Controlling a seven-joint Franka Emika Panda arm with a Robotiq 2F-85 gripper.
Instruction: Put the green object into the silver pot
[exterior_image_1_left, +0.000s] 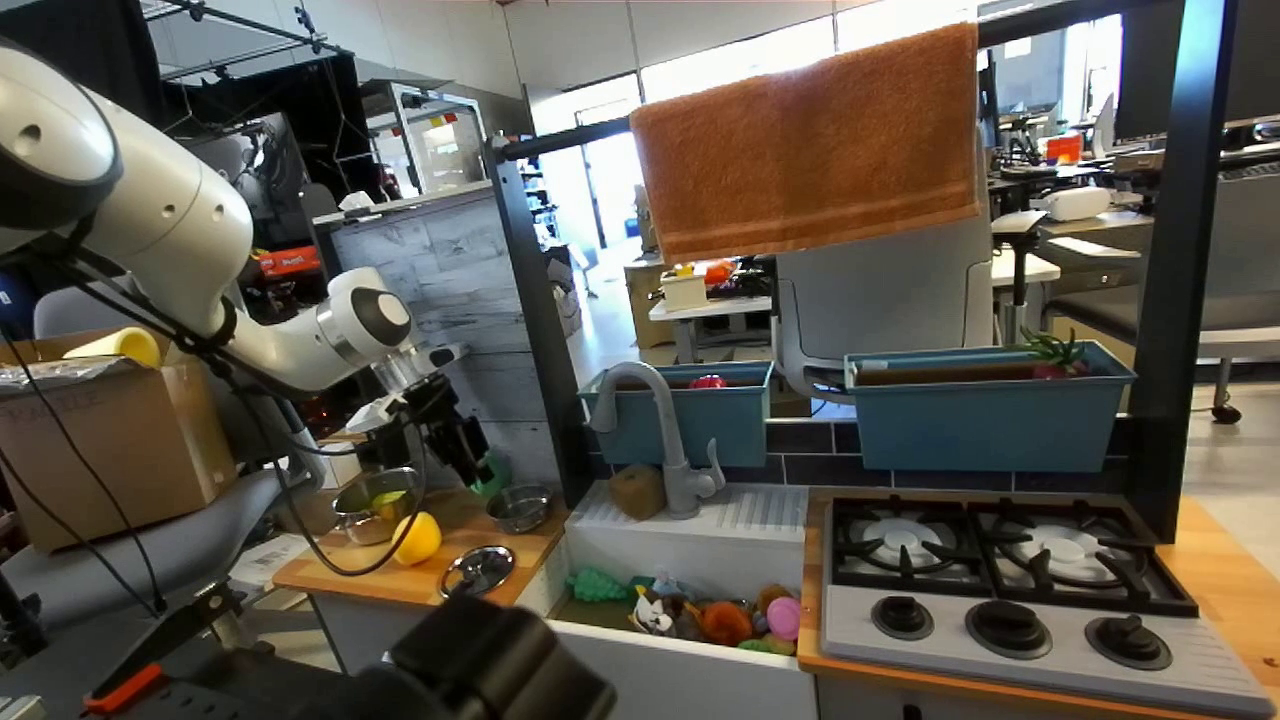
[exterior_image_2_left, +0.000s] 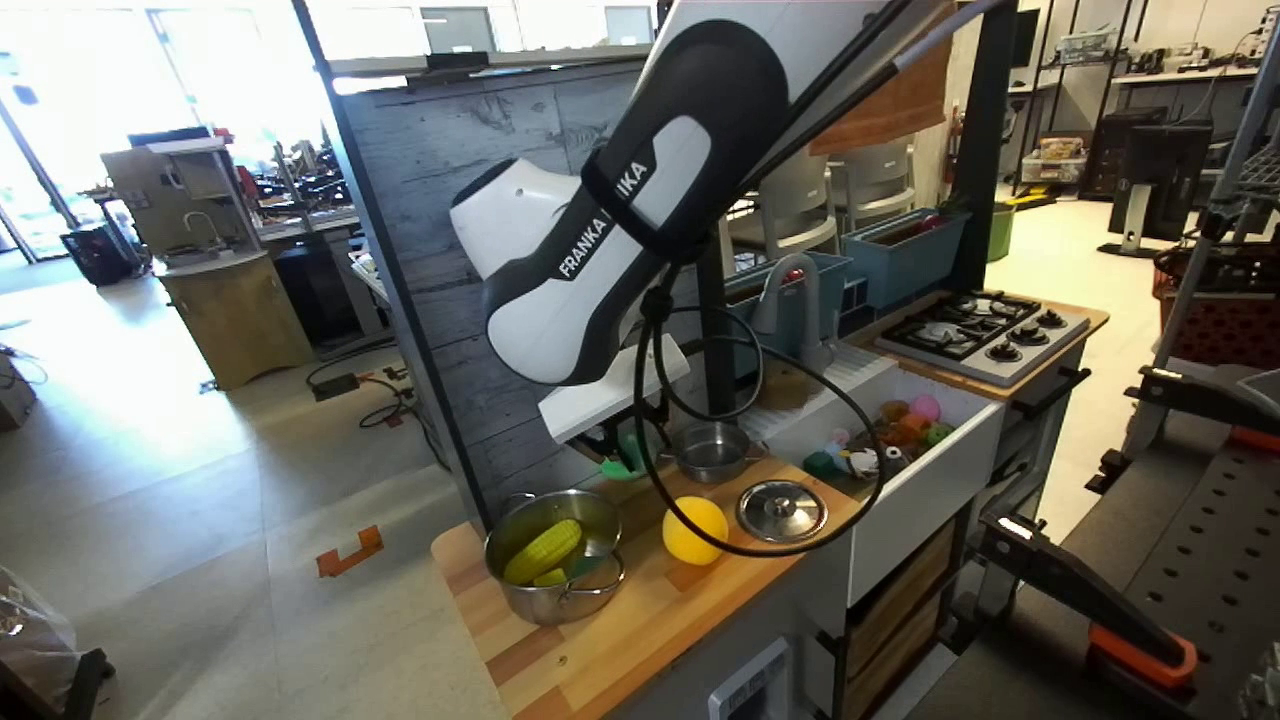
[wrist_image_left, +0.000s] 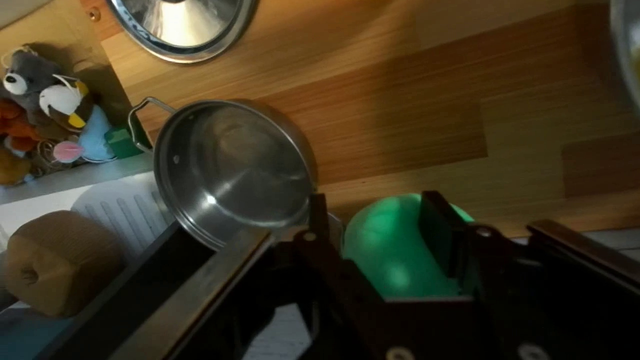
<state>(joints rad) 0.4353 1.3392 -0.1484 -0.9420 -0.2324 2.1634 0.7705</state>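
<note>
The green object (wrist_image_left: 395, 250) is a smooth rounded lump in the wrist view, between and beyond my fingers. It also shows in both exterior views (exterior_image_1_left: 494, 474) (exterior_image_2_left: 628, 455), at the back of the wooden counter, partly hidden by the arm. My gripper (wrist_image_left: 376, 200) is open over it; a gap shows at the left finger and the right finger covers part of it. In an exterior view the gripper (exterior_image_1_left: 474, 468) points down. A small empty silver pot (wrist_image_left: 235, 165) stands beside the green object. A larger silver pot (exterior_image_2_left: 560, 605) holds yellow corn.
A silver lid (exterior_image_2_left: 782, 510) and a yellow ball (exterior_image_2_left: 695, 530) lie on the wooden counter (exterior_image_2_left: 640, 620). A sink with several toys (exterior_image_1_left: 700, 615) and a faucet (exterior_image_1_left: 672, 440) are beside it. A grey panel (exterior_image_2_left: 470, 300) rises behind the counter.
</note>
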